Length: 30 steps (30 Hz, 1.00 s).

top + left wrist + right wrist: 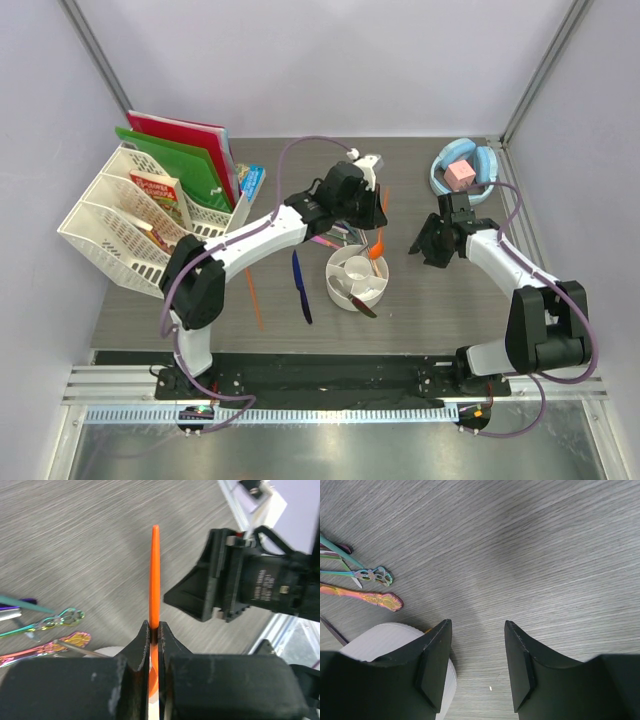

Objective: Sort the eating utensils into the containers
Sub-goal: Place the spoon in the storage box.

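Orange utensil (155, 575), thin and seen edge-on, is pinched tight in our left gripper (155, 630) at the far right rim of the white divided cup (335, 285). Our right gripper (477, 630) hovers just beside that cup, jaws apart and empty. On the table (450, 300) we see a dark blue knife (300, 287) and an orange chopstick (253, 295) left of the cup, and iridescent pieces (370, 575) behind it.

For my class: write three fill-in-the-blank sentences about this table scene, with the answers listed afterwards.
The left tool is shut on an ___ utensil.
The right tool is ___ and holds nothing.
Seen from above, the dark blue knife lies on the table to the ___ of the white cup.
Answers: orange; open; left.
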Motion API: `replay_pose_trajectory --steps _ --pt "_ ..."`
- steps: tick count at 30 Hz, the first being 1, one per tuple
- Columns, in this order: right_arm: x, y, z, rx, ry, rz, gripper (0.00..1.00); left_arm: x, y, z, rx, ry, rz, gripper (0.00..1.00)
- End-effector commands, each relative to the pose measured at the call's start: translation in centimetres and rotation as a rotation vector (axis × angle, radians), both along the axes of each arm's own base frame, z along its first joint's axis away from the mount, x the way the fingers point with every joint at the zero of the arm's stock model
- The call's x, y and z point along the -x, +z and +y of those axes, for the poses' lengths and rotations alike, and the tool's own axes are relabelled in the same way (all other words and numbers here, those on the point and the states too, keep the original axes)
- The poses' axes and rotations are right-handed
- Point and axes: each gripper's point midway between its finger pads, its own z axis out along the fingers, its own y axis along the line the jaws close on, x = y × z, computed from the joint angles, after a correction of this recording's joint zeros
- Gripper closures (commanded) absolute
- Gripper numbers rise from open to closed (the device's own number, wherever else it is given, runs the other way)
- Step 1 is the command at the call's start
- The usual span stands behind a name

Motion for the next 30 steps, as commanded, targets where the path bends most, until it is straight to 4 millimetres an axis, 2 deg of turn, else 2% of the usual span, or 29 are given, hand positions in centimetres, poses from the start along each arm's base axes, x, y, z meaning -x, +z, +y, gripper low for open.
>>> replay_pose_trajectory --steps 1,7,12,14,17,18,20,21,24,30 --pt "-1.0 1.1 0.3 -0.009 0.024 -0.029 0.48 -0.9 -0.3 0.8 -0.027 0.018 -0.06 1.0" --pt "-0.7 1.1 0.1 0.007 0.042 -0.012 0.48 -1.3 -1.8 0.8 -0.046 0.028 -0.066 1.0" --pt "-1.0 1.3 0.1 0.007 0.044 -0.011 0.48 -0.6 -2.5 1.3 -0.06 0.029 -0.074 1.0" --pt "-1.1 1.2 0.2 0.008 0.045 -0.009 0.48 -0.6 -2.2 1.3 -0.048 0.032 -0.079 1.0" --pt "-0.9 0.9 0.2 0.005 0.042 0.0 0.48 -0.7 -1.0 1.4 -0.037 0.039 -0.099 1.0" --pt "-0.9 0.9 0.2 0.007 0.043 0.0 0.48 -1.0 0.7 1.1 -0.016 0.037 -0.119 1.0" --pt "-0.9 0.9 0.1 0.008 0.042 -0.001 0.48 -0.8 2.1 1.2 -0.018 0.024 -0.13 1.0" --pt "-0.9 0.9 0.1 0.009 0.041 -0.003 0.48 -1.0 3.7 0.9 0.003 0.018 -0.149 1.0" --pt "-0.8 0.9 0.1 0.01 0.039 -0.003 0.48 -0.6 5.5 0.9 0.018 0.0 -0.16 1.0" --pt "-0.8 1.0 0.1 0.005 0.035 -0.011 0.48 0.3 5.2 2.0 -0.011 -0.01 -0.154 1.0"
